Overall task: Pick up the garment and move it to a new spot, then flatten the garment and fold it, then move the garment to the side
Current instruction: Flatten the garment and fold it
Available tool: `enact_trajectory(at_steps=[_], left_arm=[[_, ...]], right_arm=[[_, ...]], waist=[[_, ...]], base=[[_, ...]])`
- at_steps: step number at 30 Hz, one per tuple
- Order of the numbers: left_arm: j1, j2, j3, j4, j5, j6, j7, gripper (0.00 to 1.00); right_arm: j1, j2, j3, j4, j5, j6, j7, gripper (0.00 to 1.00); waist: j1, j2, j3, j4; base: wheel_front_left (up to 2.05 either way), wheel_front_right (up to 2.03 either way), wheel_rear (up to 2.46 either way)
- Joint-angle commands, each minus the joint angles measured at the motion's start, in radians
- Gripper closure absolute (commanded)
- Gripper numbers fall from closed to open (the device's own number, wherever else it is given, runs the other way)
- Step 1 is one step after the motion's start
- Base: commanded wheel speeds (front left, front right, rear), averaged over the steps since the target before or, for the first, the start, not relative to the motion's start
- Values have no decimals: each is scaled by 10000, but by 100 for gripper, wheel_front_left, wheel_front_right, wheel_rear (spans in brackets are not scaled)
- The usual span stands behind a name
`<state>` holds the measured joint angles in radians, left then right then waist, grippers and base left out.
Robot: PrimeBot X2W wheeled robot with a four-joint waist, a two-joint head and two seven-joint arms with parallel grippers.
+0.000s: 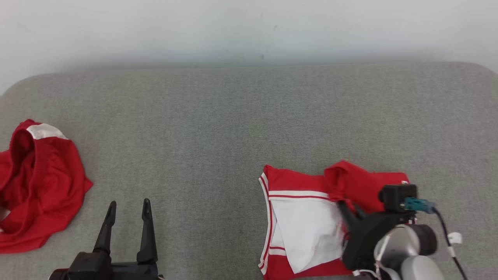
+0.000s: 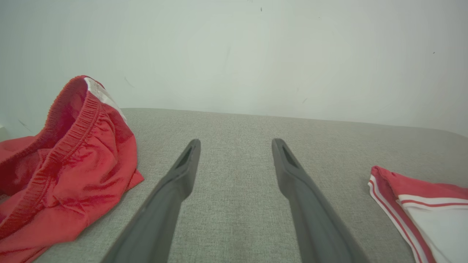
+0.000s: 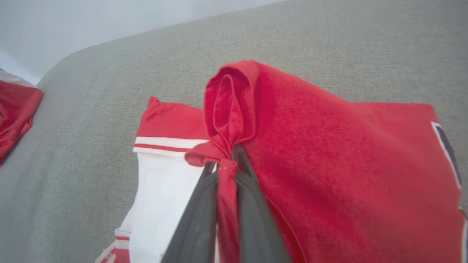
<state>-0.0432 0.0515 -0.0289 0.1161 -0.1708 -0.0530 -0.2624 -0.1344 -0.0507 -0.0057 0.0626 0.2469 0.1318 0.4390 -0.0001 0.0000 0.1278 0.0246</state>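
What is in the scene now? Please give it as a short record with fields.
surface: grey fabric, pale wall behind
garment: red and white, partly folded, lying at the robot's right
right gripper: shut on a raised red fold of the garment
left gripper: open, holding nothing, apart from both garments
other garment: red, crumpled, at the far left

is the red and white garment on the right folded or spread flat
Partly folded: layers overlap on the garment, and the right gripper is shut on a red flap raised off it.
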Motion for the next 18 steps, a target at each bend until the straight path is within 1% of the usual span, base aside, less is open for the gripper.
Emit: enact_trajectory(at_steps=[1, 2, 10, 17, 18], left_arm=[[-84, -14, -25, 10, -59, 31, -32, 0], [-84, -14, -25, 10, -59, 31, -32, 0], [-45, -14, -173, 38, -229, 117, -31, 0], [-52, -16, -272, 74, -334, 171, -33, 0], [-52, -16, -280, 83, -342, 169, -31, 0]], right_arm=[[-194, 14, 492, 188, 285, -24, -83, 100], [-194, 14, 492, 188, 285, -24, -83, 100], [-916, 17, 1808, 1079, 431, -24, -252, 100], [-1242, 16, 2350, 1871, 562, -25, -313, 100], [-1251, 18, 2388, 1925, 665, -25, -340, 24]], waist=[[1, 0, -1, 139], [1, 0, -1, 139], [1, 0, 15, 462], [1, 0, 16, 638], [1, 0, 11, 658]], base=[[0, 0, 0], [0, 0, 0], [0, 0, 0], [0, 0, 0], [0, 0, 0]])
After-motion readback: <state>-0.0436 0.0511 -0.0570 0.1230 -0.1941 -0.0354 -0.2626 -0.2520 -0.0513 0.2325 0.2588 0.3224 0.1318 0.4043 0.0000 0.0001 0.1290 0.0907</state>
